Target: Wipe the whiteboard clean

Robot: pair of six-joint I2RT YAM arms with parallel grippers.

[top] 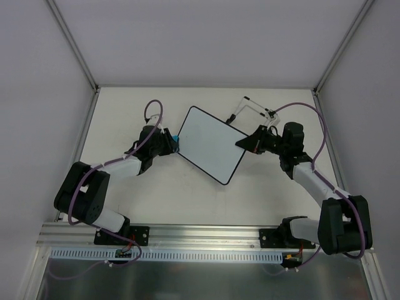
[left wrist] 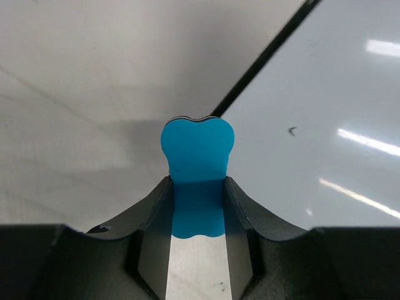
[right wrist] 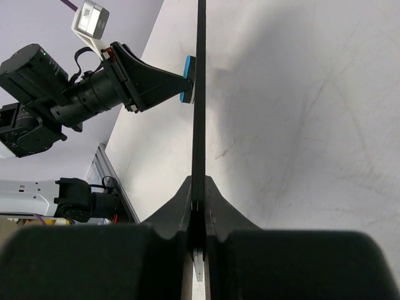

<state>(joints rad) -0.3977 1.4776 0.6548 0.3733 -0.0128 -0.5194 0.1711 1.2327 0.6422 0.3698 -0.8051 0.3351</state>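
The whiteboard [top: 209, 144] is a white board with a thin black frame, held tilted above the table. My right gripper [top: 245, 143] is shut on its right edge; the right wrist view shows the board edge-on [right wrist: 199, 94] between the fingers. My left gripper [top: 172, 143] is shut on a small blue eraser [left wrist: 197, 159] at the board's left edge. In the left wrist view the eraser sits at the black frame, with the white surface [left wrist: 325, 125] to the right bearing one tiny dark mark [left wrist: 292, 130]. The eraser also shows in the right wrist view [right wrist: 188, 78].
A thin wire stand sticks out from the back of the board, near the right arm. Purple cables loop over both arms. Grey walls enclose the table at the left, right and back.
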